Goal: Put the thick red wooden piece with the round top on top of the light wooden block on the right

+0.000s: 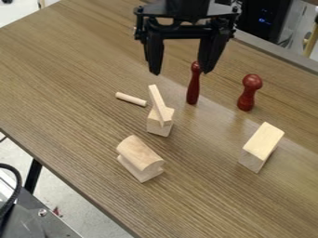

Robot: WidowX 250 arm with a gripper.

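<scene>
Tall red pin (pixel 194 86) stands on the tabletop (pixel 62 69) and is the mark for all the rest. Well to its left lies a little round stick (pixel 131 99). The round-topped block (pixel 140 155) sits down and left of the pin. Nearer, also down and left, a thin flat stick (pixel 157 103) leans up on a small block (pixel 160 125). The hand (pixel 180 72) hangs by the pin's top, its fingers wide apart, holding nothing. I can't tell if a finger touches the pin. To the pin's right stands a short red pin (pixel 249 93), and lower down is a pale block (pixel 262 144). The tall pin is thin, so a finger bump could tip it. A knock could make the flat stick slide off.
</scene>
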